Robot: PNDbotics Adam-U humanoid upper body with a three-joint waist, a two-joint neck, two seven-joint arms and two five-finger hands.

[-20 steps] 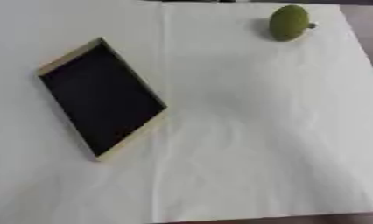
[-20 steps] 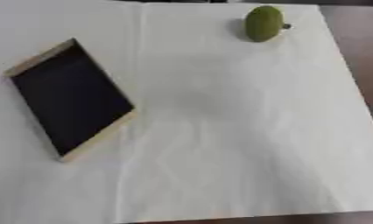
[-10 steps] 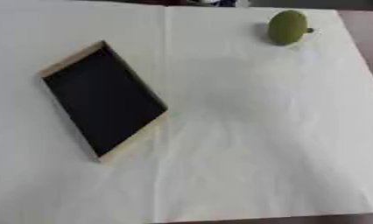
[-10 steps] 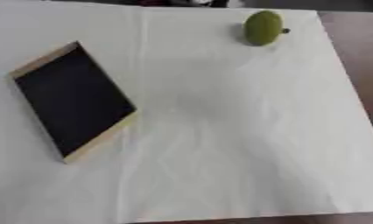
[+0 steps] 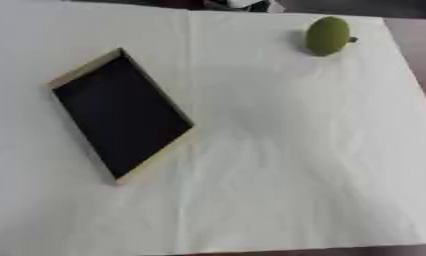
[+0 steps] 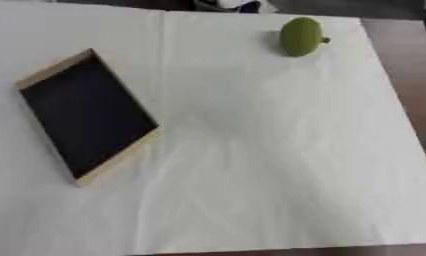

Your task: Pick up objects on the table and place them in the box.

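Note:
A shallow box (image 5: pixel 184 142) with a pale wooden rim and a black inside lies askew on the left half of the white cloth. Nothing is in it. A green, pear-like fruit (image 5: pixel 327 35) with a short dark stem lies near the far right corner of the cloth. Neither of my hands shows in either view.
The white cloth (image 5: pixel 286 165) covers most of the table, with creases in the middle and front. Brown tabletop (image 6: pixel 409 65) shows along the right edge. Something dark and white (image 6: pixel 238 5) sits just past the far edge.
The whole picture has shifted slightly downward, so the camera has moved. The box and the fruit keep their places on the cloth.

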